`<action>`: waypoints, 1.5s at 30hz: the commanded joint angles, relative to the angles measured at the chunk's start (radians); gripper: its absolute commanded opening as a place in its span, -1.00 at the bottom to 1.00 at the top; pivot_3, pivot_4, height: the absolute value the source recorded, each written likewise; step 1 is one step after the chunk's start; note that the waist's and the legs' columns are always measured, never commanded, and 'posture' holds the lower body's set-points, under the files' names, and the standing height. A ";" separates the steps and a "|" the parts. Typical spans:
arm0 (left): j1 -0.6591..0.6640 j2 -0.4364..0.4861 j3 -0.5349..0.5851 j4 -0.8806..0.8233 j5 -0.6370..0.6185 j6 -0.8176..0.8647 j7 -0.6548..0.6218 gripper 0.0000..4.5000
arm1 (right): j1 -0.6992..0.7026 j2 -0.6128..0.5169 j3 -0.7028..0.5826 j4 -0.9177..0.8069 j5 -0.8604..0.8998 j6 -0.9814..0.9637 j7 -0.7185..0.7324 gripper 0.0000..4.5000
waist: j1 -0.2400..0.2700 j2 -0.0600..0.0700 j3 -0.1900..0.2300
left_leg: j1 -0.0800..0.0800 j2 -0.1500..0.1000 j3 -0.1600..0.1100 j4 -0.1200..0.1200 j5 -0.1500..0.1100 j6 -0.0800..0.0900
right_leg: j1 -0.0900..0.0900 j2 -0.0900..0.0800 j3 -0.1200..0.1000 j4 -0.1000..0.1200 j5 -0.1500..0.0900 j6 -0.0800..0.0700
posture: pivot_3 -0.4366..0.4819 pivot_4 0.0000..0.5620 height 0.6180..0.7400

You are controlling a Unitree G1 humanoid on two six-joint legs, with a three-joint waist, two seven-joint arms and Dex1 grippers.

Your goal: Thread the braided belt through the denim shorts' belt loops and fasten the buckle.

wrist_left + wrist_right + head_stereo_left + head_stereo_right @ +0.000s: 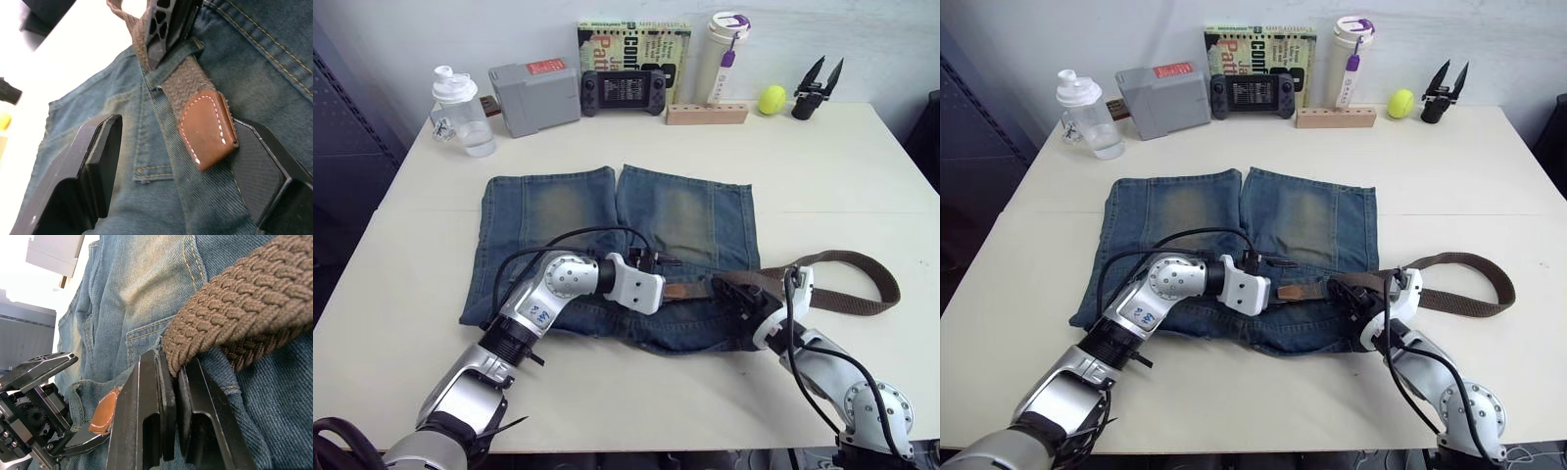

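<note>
The denim shorts [568, 211] lie flat on the table, waistband towards me. The braided belt [862, 294] curls in a loop off the shorts' right side and runs left along the waistband. Its strap passes under one of the belt loops [182, 47], and the brown leather tip [208, 129] sticks out past it. My left gripper [176, 127] is open around that tip, which rests against one finger [259, 166]. My right gripper [168, 357] is shut on the woven strap just right of the loop. The buckle is hidden.
Along the table's far edge stand a shaker bottle [462, 110], a grey box [536, 95], a game console [624, 91], a book [636, 44], a tumbler [722, 54], a wooden block [707, 114], a tennis ball [771, 99] and a black gripper tool [816, 90].
</note>
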 commanded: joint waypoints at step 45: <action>-0.056 -0.042 0.013 -0.110 -0.121 0.168 -0.180 -0.87 | 0.454 -0.537 -0.210 -0.387 -0.397 -0.088 0.845 0.99 | 0.026 0.003 0.000 | -0.002 -0.001 0.000 0.002 -0.001 0.005 | 0.001 -0.001 0.001 -0.004 0.002 0.003 | -0.05 -0.47 0.76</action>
